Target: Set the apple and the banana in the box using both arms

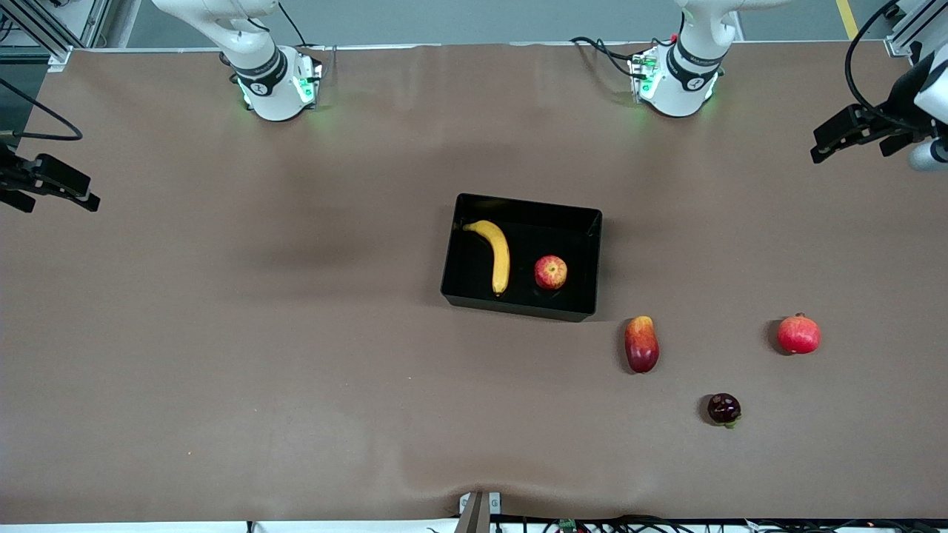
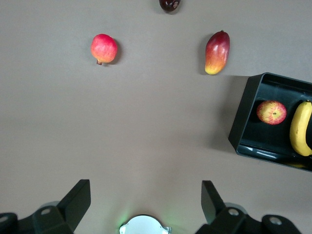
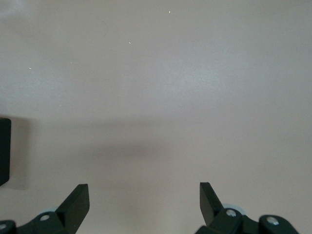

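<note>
The banana [image 1: 494, 254] and the apple [image 1: 550, 272] both lie inside the box [image 1: 521, 307], a shallow black tray near the middle of the brown table [image 1: 222, 333]. The banana rests along the part of the box toward the right arm's end, its curve running from the edge nearest the robots' bases down toward the front camera; the apple sits beside it, toward the left arm's end, not touching it.

The left gripper [image 2: 145, 201] hangs raised over the left arm's end of the table, well apart from the box. Its fingers [image 2: 75, 200] are spread wide with nothing between them. From it, the box lies off toward the table's middle, and the apple is the fruit in it closer to this gripper, the banana past it.

The right gripper [image 3: 144, 201] hangs over the right arm's end of the table, also well away from the box. Its fingers [image 3: 210, 199] are likewise wide apart and hold nothing, with only bare table under them.

Three other fruits lie on the table outside the box, toward the left arm's end and nearer the front camera: an elongated red-yellow fruit [image 1: 641, 344] near the box's corner, a round red fruit [image 1: 798, 334] closer to the left gripper, and a small dark fruit [image 1: 723, 409] nearest the camera.
</note>
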Tool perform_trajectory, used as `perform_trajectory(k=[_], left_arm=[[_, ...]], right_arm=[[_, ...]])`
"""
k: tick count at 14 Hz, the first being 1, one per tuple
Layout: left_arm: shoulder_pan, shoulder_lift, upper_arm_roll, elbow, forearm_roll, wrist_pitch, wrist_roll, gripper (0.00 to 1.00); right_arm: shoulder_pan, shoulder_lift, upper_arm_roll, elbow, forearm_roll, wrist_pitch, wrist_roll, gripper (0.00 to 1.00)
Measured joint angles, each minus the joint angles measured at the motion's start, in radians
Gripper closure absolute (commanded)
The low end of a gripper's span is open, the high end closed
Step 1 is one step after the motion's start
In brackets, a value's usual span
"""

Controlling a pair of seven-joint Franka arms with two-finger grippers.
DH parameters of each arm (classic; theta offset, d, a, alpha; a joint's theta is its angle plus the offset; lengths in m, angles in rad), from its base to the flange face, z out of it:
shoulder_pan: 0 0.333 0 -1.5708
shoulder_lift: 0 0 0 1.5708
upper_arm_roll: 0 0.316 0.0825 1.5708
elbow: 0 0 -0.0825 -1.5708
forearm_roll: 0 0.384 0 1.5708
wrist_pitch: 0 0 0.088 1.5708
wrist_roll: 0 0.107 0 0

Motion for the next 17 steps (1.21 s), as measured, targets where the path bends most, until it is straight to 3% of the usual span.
perform_trajectory(k=[17], left_arm=[[-0.001, 0.003, 0.005, 0.011, 0.0, 0.004, 0.0, 0.0]], right_arm=[[-0.001, 0.0, 0.0, 0.0, -0.022, -0.066, 0.062, 0.0]])
